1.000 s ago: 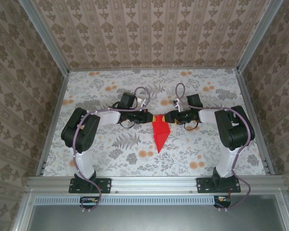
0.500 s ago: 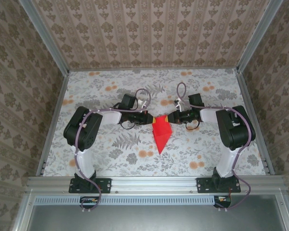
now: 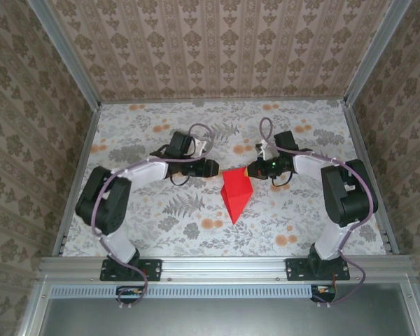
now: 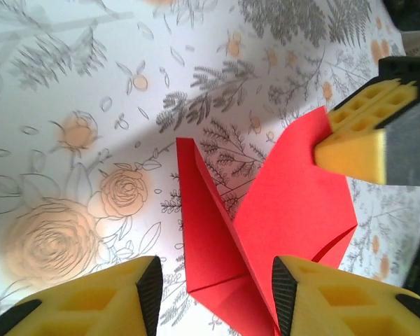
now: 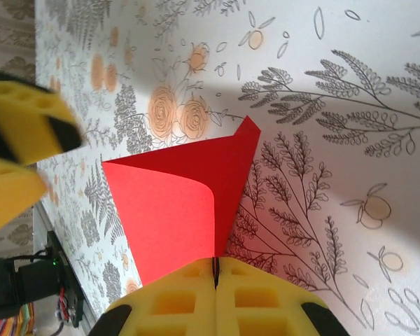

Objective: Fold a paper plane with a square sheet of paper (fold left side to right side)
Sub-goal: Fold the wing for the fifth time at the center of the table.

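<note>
One side had let go: the left gripper (image 3: 210,168) pulled back leftward, jaws spread, while the right gripper (image 3: 250,171) had just closed on the paper plane (image 3: 236,195) at mid-table. All red now, so the left-to-right fold looked made.

Thin matt red paper plane (image 3: 236,194) on a smooth printed tablecloth (image 3: 161,218); smooth yellow plastic gripper pads (image 5: 175,301)

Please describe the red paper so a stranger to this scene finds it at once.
Find the middle of the flowered tablecloth. There is the folded red paper, a pointed shape aimed at the near edge, one far corner pinched by the right tool. It is solid bright red, unlike the orange flower prints around it.
</note>
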### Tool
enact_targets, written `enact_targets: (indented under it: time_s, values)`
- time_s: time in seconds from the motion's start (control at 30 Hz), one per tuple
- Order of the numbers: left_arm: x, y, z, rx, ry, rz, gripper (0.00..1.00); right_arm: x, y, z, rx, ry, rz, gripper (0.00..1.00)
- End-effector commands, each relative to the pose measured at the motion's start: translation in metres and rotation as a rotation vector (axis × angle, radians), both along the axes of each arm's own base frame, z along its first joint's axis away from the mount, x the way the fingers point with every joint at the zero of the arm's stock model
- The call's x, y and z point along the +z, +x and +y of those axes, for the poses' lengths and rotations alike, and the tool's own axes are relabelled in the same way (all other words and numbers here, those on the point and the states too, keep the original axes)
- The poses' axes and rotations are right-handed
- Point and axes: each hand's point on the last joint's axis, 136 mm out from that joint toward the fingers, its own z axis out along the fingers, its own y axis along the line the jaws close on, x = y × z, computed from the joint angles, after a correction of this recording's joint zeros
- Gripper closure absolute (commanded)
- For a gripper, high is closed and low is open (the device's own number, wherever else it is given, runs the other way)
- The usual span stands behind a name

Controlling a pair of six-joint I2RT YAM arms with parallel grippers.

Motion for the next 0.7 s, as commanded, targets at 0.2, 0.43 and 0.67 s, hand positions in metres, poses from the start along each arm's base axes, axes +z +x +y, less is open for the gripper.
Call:
enact_targets:
  time_s: [0.2, 0.43, 0.67]
  values:
    - [0.017, -0.075, -0.014, -0.121, 0.324, -0.184, 0.45, 0.006, -0.01, 0.013, -0.119, -0.149, 0.147, 1.0]
    - [0.003, -0.118, -0.037, -0.176, 0.405, -0.185, 0.36, -0.005, -0.01, 0.027, -0.184, -0.179, 0.214, 1.0]
    - [-0.016, -0.128, -0.044, -0.198, 0.527, -0.176, 0.31, -0.006, -0.008, 0.031, -0.194, -0.204, 0.216, 1.0]
